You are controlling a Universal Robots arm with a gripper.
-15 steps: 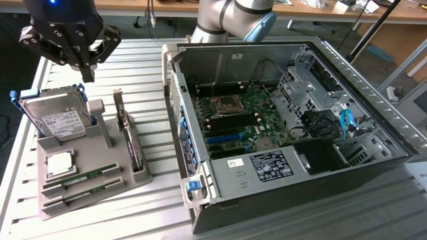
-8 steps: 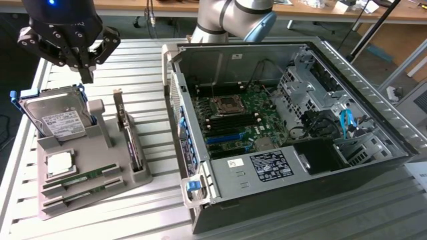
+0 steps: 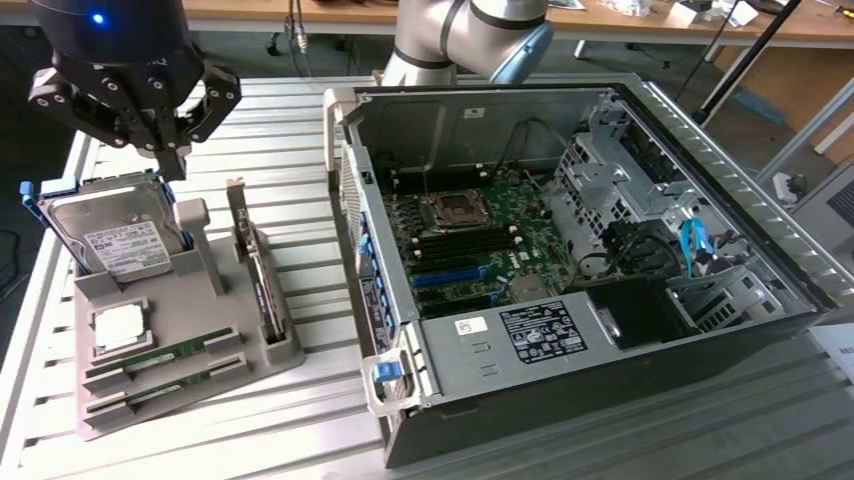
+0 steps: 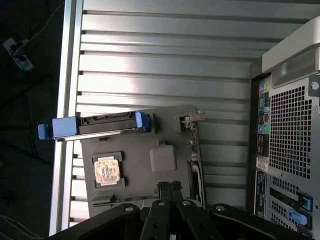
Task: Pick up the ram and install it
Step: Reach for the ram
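Two rams lie side by side in slots at the near end of the grey holder (image 3: pixel 187 300): one green stick (image 3: pixel 167 352) and its twin (image 3: pixel 167 381) just in front of it. My gripper (image 3: pixel 171 168) hangs high above the holder's far end, by the upright hard drive (image 3: pixel 120 240), well away from both sticks. Its fingers are shut together with nothing between them. In the wrist view the shut gripper (image 4: pixel 170 187) looks straight down on the grey holder (image 4: pixel 150 130).
On the holder also stand a dark expansion card (image 3: pixel 260 275) and a CPU (image 3: pixel 118 325). The open computer case (image 3: pixel 747 200) lies at the exterior view's right, its motherboard (image 3: pixel 467 235) exposed. The slatted metal table (image 3: pixel 287 130) runs underneath. The case's rear panel (image 4: pixel 290 150) borders the holder.
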